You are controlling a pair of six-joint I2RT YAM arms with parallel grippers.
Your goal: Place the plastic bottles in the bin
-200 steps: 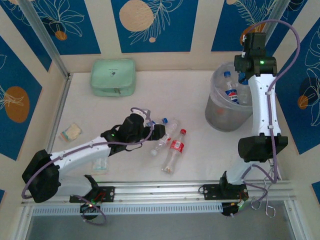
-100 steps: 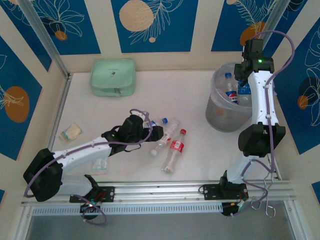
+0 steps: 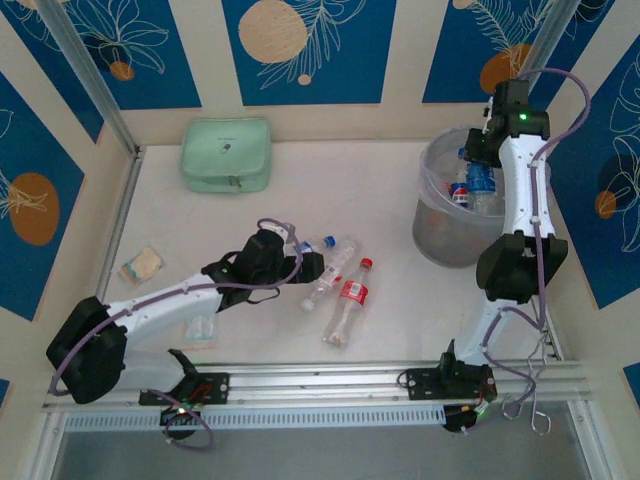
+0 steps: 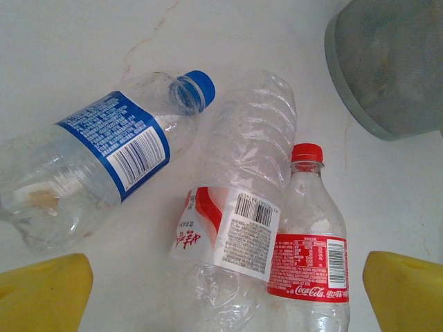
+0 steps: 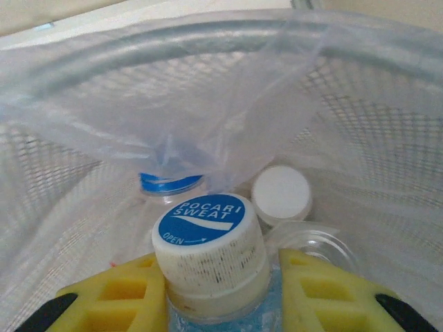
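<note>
Left wrist view: red-label bottle (image 4: pixel 304 256) base cut by bottom edge; blue-label bottle (image 4: pixel 90 173) base cut by left edge; bin (image 4: pixel 394 62) mostly out of frame. Right wrist view: Pocari Sweat bottle (image 5: pixel 210 252) body below neck cut off; blue cap (image 5: pixel 169 183) blurred behind bag (image 5: pixel 208 104) fold.

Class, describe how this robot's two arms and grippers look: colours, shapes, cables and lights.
Left arm and right arm share white links and bulky black joint housings. A lilac cable loops along each, and a green light glows near each wrist. The left gripper and right gripper have yellow fingers, the right's with moulded square recesses.
</note>
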